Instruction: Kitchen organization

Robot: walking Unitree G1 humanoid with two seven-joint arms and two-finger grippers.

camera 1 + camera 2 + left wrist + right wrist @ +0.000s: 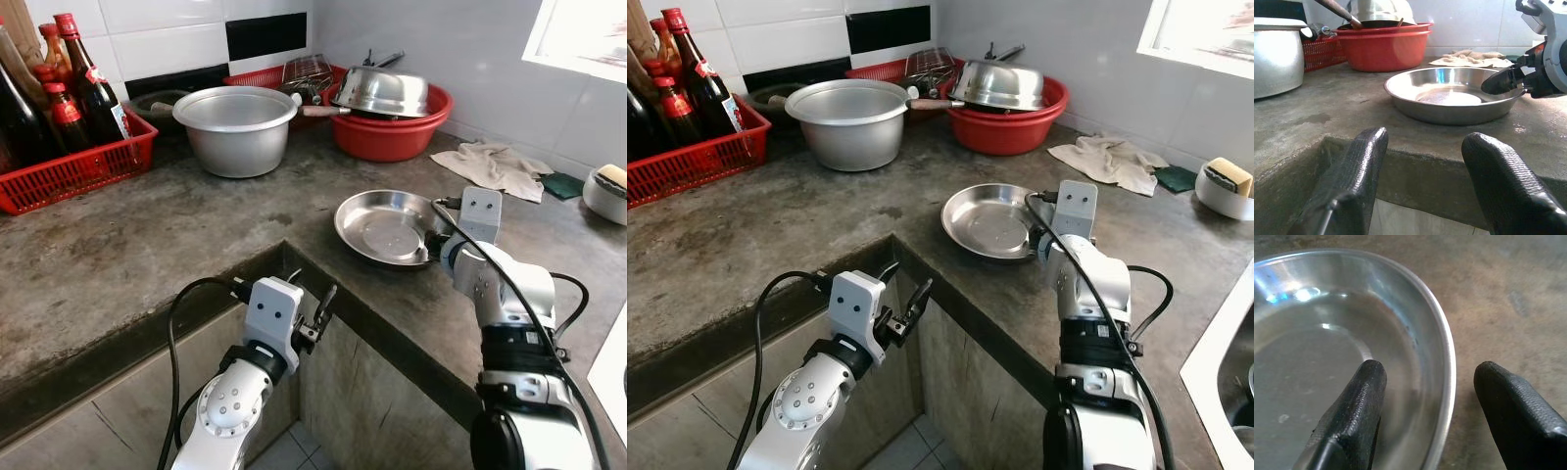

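Two black fingers of the right pincer (1425,396) stand released astride the rim of a steel plate (382,227), one inside, one outside. The plate rests on the counter (147,245) near its inner corner. In front of that edge, the left pincer (321,311) hangs open, holding nothing.

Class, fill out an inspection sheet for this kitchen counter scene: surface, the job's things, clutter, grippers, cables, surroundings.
Surface: grey concrete counter, stained, with an inner corner.
Job's things: shallow round steel plate near the counter edge.
Clutter: large aluminium pot; red plastic basin holding an upturned steel bowl; red crate of glass bottles; crumpled beige cloth.
Grippers: right gripper open, one finger inside the plate's rim, one outside; left gripper open, in front of the counter edge, touching nothing.
Cables: black cables loop along both arms.
Surroundings: white tiled wall.
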